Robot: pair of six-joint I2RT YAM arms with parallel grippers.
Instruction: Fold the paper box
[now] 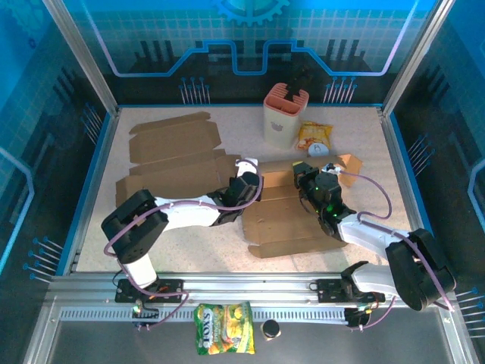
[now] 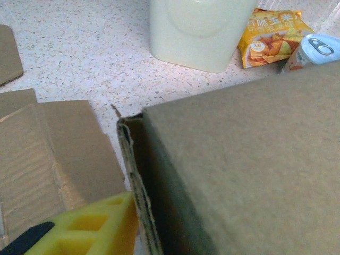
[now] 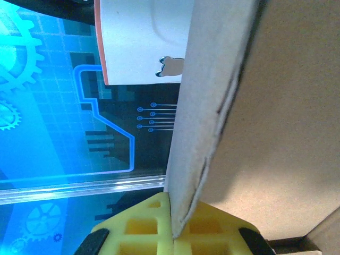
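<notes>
The paper box (image 1: pixel 284 227) lies half-formed on the near side of the cream tub (image 1: pixel 284 117), its bottom panels spread flat toward the arms and its far end partly raised. The right gripper (image 1: pixel 309 174) sits at that raised end, nearer the tub, and its yellow pads (image 3: pixel 212 231) are pressed together on the edge of an upright cardboard wall, probably to hold that wall standing while the other side is worked. The left gripper (image 1: pixel 244 180) is at the box's left edge, to the near left of the tub. One yellow finger (image 2: pixel 90 228) lies just beside the corrugated end of a side panel, but its partner is hidden behind the cardboard, so whether it pinches the panel or merely braces it cannot be told. Some flat sheets (image 1: pixel 174 140) wait left of the tub, reaching right up to the work
</notes>
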